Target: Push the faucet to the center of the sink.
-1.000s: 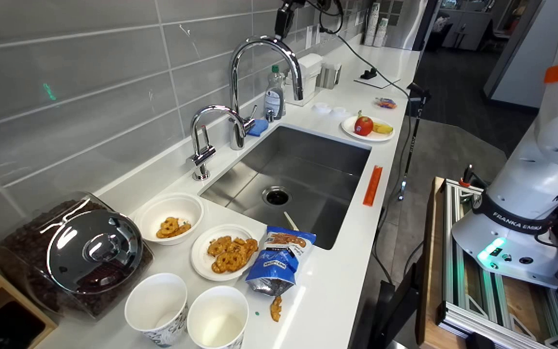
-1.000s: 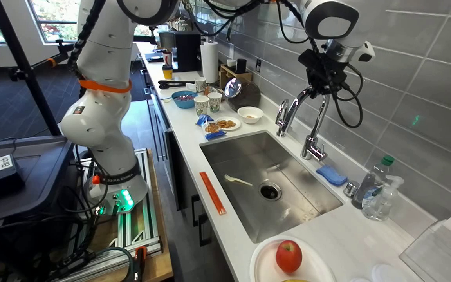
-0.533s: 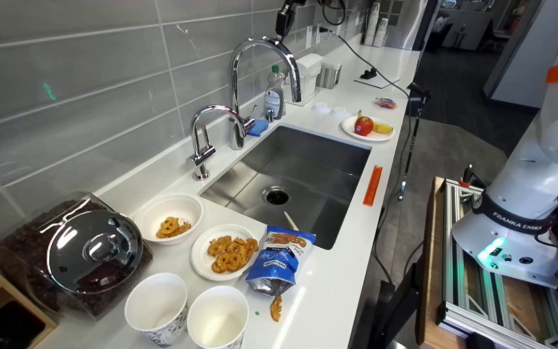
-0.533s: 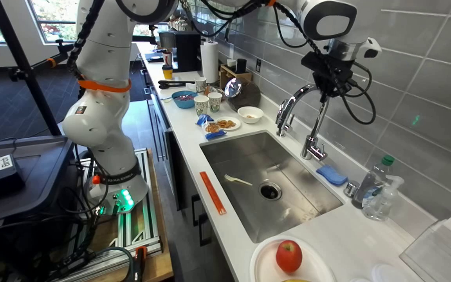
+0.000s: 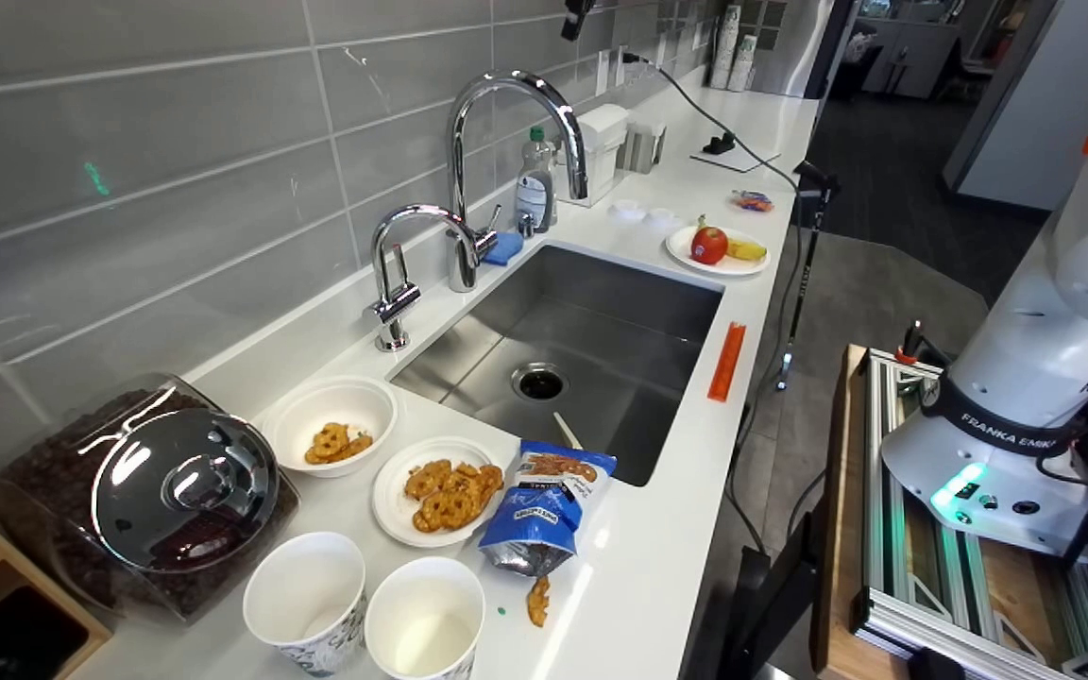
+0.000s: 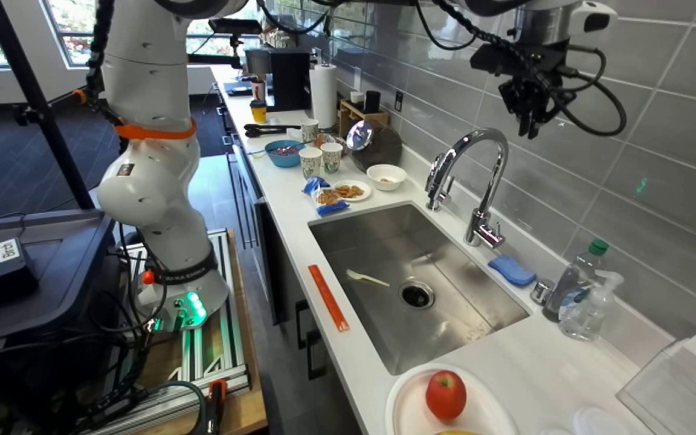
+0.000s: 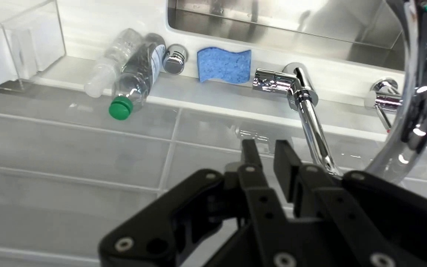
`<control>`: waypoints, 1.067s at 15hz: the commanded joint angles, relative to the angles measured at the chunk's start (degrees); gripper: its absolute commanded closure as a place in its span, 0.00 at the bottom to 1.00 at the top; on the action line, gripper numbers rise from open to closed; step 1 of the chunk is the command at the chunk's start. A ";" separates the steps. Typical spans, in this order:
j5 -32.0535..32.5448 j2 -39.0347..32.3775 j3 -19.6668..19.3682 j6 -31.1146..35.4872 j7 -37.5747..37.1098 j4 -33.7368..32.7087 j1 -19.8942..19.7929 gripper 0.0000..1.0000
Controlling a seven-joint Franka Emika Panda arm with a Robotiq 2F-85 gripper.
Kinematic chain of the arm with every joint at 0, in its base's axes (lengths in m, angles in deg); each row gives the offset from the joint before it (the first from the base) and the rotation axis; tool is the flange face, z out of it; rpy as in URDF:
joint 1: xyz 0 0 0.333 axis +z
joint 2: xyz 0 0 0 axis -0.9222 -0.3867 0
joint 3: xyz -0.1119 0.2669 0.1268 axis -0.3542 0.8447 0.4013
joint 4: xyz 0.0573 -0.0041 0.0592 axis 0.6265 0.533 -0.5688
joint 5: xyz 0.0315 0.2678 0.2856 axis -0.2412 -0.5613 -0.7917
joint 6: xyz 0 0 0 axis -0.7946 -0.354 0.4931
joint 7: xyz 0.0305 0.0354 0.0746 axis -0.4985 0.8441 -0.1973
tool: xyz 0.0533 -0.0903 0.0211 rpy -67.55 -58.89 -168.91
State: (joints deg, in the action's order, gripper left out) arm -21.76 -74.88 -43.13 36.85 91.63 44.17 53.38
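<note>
Up over the wall edge of the worktop (image 5: 657,538), my gripper (image 7: 268,152) hangs with jaws nearly together, slim gap, nothing between. Gooseneck faucet (image 5: 457,170) lies near but apart from me, on the side toward the pretzel plate (image 5: 389,502). It stands upright along the wall edge; spout (image 5: 578,173) arcs out toward the front edge, over the sink (image 6: 378,248). Any further push should go from my side toward the pretzel-plate end. Spout tip overlaps the short chrome tap (image 6: 444,194) in an exterior view, so can't be sure it's centred; my guess, close to done. Faucet: polished, slim round tube. Sink: brushed stainless, rectangular. Sponge (image 7: 224,65): blue, porous, wavy-edged. Wall tiles (image 7: 87,155): grey, glossy.
</note>
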 commanded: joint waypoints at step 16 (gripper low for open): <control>6.38 21.09 -0.70 -15.00 -22.14 9.94 7.32 0.00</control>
State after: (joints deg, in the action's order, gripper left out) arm -15.62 -53.66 -42.85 22.06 69.64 54.41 59.58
